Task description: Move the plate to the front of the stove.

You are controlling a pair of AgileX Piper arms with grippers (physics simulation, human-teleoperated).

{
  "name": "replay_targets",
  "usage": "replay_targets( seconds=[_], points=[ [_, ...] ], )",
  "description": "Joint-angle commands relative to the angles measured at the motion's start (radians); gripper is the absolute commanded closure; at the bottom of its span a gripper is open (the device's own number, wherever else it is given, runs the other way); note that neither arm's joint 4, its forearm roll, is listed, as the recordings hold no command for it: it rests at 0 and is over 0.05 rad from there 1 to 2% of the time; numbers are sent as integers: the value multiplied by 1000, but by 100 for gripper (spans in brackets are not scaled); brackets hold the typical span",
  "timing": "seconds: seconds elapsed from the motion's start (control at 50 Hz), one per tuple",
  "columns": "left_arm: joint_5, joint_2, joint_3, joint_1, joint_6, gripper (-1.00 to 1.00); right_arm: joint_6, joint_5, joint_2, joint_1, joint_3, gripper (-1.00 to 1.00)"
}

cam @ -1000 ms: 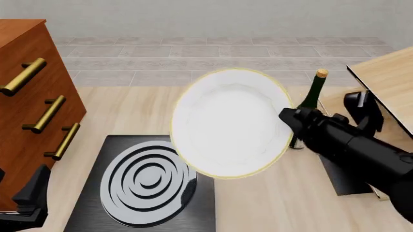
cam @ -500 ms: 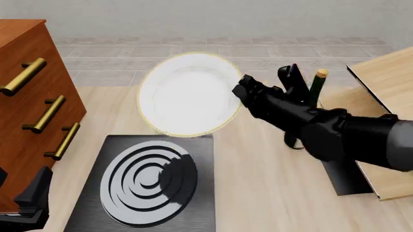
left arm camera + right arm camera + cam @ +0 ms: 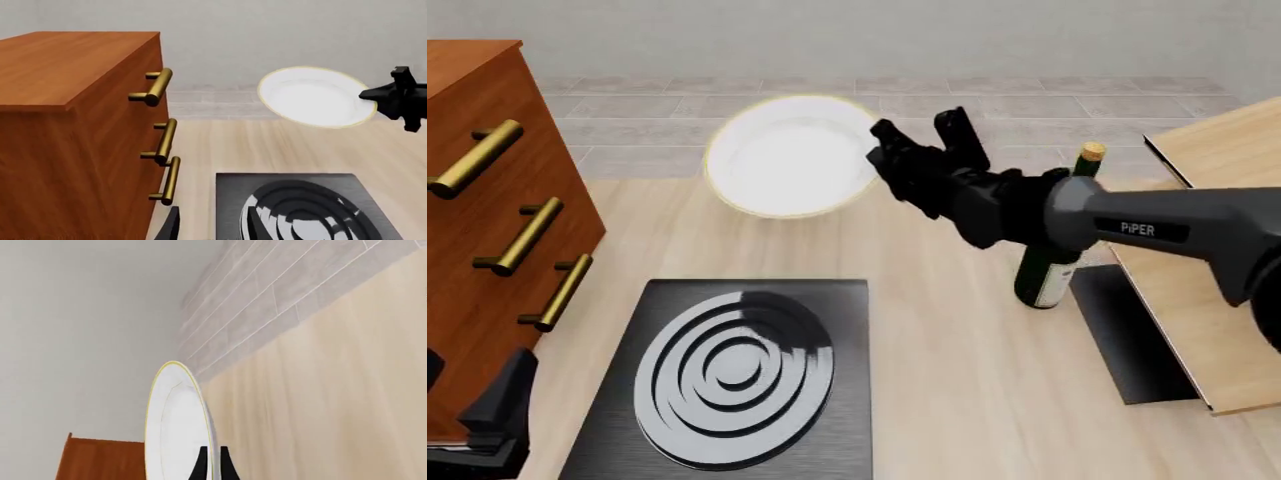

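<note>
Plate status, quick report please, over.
Right pincer shut on plate, held in the air beyond the stove. Left pincer low by the cabinet, state unclear. Bottle stands right of the stove.

- "PiPER" is printed in white letters on the right arm [image 3: 1154, 228], seen in the front view.
- No readable label is seen on the bottle [image 3: 1052, 250].
- No other text, numbers or signs are found.
</note>
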State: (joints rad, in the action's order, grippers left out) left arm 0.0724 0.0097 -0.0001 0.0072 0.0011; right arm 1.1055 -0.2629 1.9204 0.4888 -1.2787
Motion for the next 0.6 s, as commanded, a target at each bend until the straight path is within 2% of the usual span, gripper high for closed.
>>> replay_targets(
  seconds=[0.02,0.3,0.6],
  points=[
    [12,-7,0,-4,9,-100,56,53,193,-42,-221,100],
    [13,-6,0,2,14,-100,111,113,330,-47,-397,100],
    [22,-9,0,22,17,-100,132,83,436,-1,-422,100]
  ],
)
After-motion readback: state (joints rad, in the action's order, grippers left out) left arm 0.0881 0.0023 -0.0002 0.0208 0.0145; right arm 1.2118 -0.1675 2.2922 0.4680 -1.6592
